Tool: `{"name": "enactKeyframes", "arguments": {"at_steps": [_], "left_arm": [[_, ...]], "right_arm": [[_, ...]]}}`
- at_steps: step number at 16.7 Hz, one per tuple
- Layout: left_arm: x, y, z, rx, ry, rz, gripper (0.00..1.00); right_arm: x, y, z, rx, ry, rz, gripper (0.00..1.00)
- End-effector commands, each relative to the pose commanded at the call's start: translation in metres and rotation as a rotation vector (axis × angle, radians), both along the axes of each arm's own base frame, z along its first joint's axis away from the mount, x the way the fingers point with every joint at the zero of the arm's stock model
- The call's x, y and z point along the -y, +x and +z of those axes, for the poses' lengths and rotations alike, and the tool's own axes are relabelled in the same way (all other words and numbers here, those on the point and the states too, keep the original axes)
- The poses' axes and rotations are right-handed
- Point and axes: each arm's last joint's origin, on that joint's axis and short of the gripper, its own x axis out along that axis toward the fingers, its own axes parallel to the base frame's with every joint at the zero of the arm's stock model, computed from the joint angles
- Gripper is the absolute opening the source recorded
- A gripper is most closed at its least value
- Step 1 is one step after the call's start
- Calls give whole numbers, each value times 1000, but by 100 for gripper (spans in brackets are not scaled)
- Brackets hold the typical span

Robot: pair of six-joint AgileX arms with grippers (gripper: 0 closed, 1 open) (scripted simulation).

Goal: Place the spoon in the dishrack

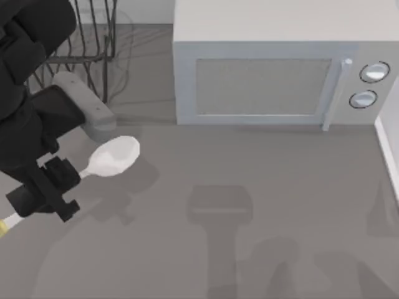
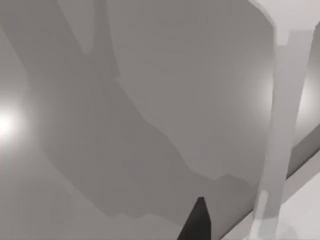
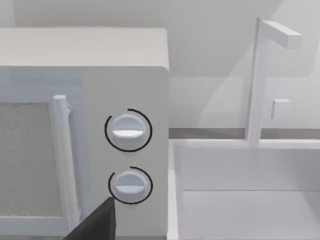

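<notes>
The spoon (image 1: 112,157) is pinched by its handle in the left tool (image 1: 53,187) near the bench's left edge, short of the dishrack (image 1: 81,37) in the far-left corner. The long overhanging bowl could be knocked against a prong and twisted loose.

We are finding no readable text, label, brand, number or sign anywhere: the microwave (image 1: 274,68) at the upper right of the top view is showing a blank door, and its two round knobs (image 3: 128,131) are carrying only plain bars.
</notes>
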Motion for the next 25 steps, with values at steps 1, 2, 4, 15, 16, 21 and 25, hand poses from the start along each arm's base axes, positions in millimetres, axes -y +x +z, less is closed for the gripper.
{"name": "enactKeyframes", "arguments": {"at_steps": [1, 2, 4, 15, 16, 21, 25], "left_arm": [[-1, 0, 1, 11, -8, 10, 0], [-4, 1, 2, 33, -24, 29, 0], [-12, 5, 6, 107, -75, 94, 0], [-103, 13, 69, 1021, -557, 608, 0], [-111, 7, 77, 1110, -592, 632, 0], [-133, -23, 104, 1400, -692, 687, 0], [-134, -26, 106, 1422, -699, 690, 0]], "right_arm": [[0, 0, 0, 0, 0, 0, 100], [0, 0, 0, 0, 0, 0, 100], [0, 0, 0, 0, 0, 0, 100], [0, 0, 0, 0, 0, 0, 100], [0, 0, 0, 0, 0, 0, 100], [0, 0, 0, 0, 0, 0, 100], [0, 0, 0, 0, 0, 0, 100]]}}
